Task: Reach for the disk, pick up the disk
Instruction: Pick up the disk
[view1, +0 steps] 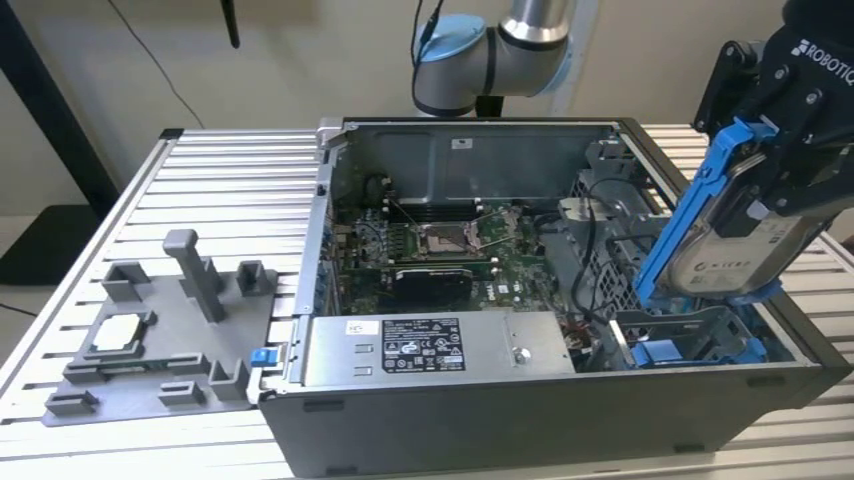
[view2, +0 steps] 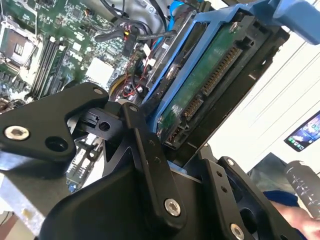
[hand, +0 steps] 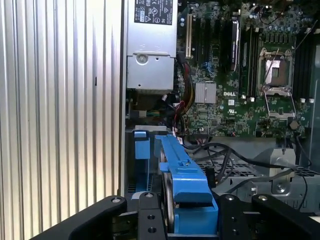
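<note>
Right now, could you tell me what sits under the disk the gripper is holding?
The disk, tilted and clamped in the gripper, hangs above the case's drive corner. Under it sits a blue bay piece and grey caging. The bay's floor is hidden.

Open computer case (view1: 534, 410) on a ribbed metal tabletop (view1: 227, 190), motherboard (view1: 441, 250) exposed inside, grey power supply (view1: 427, 350) along the near wall. Beside the case, toward the exterior view's left, a grey fixture tray (view1: 167, 350) carrying a small square silver chip (view1: 118, 333).
</note>
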